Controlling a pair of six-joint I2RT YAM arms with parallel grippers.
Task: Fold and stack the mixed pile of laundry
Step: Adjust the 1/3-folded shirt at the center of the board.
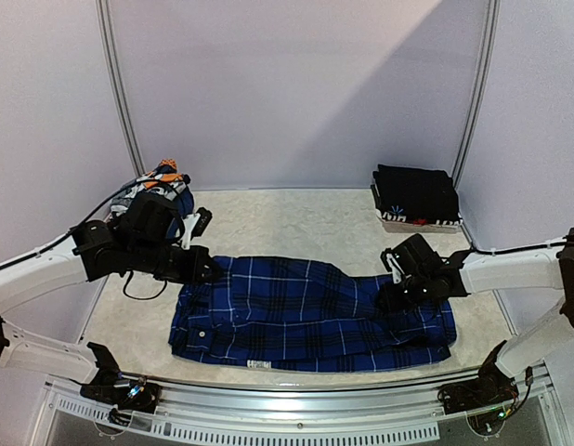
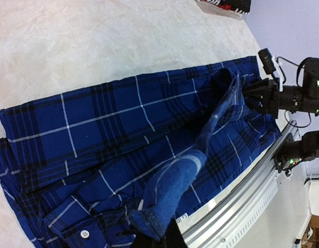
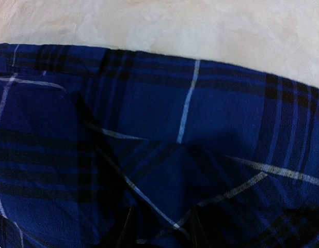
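Plaid shirt [image 1: 306,311] lies spread on the worktop [image 1: 296,218] between the two sets of jaws. A long fold of it stands up off the flat cloth in a ridge running from the left jaws to the right jaws. The left jaws are clamped shut on one end of that ridge. The right jaws are part open at the other end with nothing pinched between them, and the right wrist view shows only the plaid cloth below. A shallow bite when they close is the main risk, as I judge it: if the arms pull apart or lift unevenly, the cloth could slip from the right jaws and the fold would drop crooked. Perhaps only one layer will be caught, in which case the layer beneath could stay behind and bunch under the jaws. Dragging instead of lifting might also haul the whole shirt toward the rail [image 1: 296,395] on the robot's side of both jaws. The laundry pile [image 1: 160,186] sits just beyond the left jaws, close enough for the left arm [image 1: 129,243] to snag. The folded stack [image 1: 415,195] lies beyond the right jaws, apart from them.
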